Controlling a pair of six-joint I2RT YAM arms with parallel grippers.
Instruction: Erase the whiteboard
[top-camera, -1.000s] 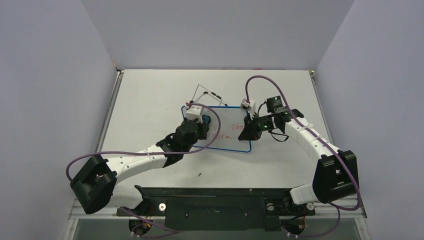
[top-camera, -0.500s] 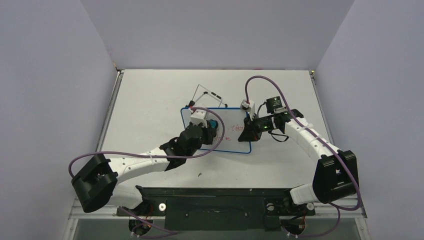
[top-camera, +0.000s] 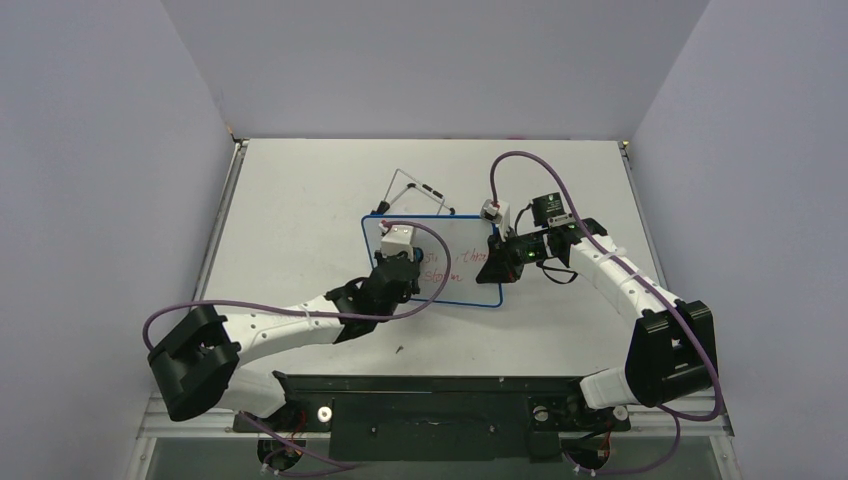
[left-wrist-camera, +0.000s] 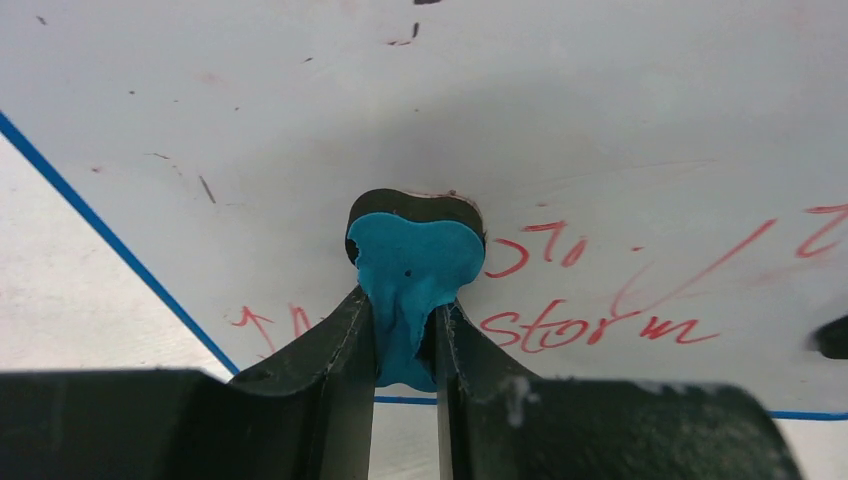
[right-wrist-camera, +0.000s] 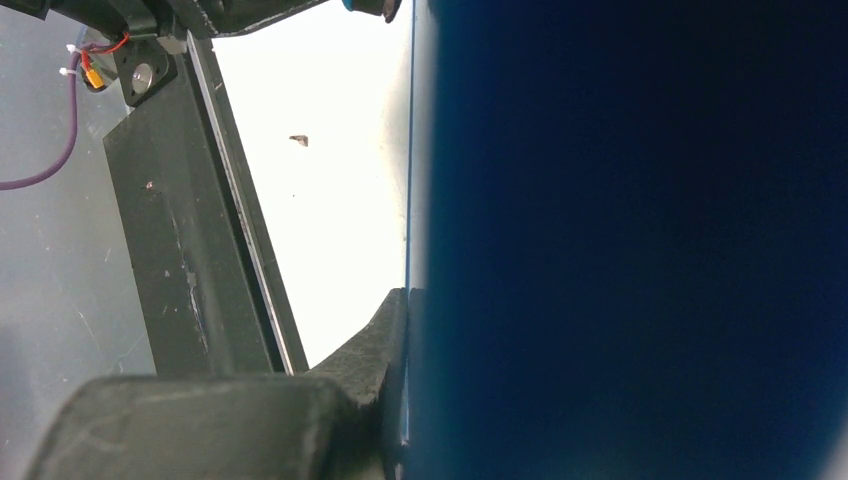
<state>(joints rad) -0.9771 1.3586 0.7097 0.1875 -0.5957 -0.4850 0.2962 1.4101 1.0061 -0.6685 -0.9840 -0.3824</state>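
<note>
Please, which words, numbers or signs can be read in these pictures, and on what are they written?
"storm": red handwriting on the whiteboard, left wrist view.
Other red marks around it: partial or smeared, unreadable.
Top view: the red writing is small but partly readable, including "storm".
Right wrist view: no text.

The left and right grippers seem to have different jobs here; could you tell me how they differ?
The left gripper is shut on a blue eraser set against the whiteboard; the right gripper clamps that whiteboard by its right edge. The left gripper works over the board's face beside red writing; the right gripper sits at the rim. Both are shut on something.
</note>
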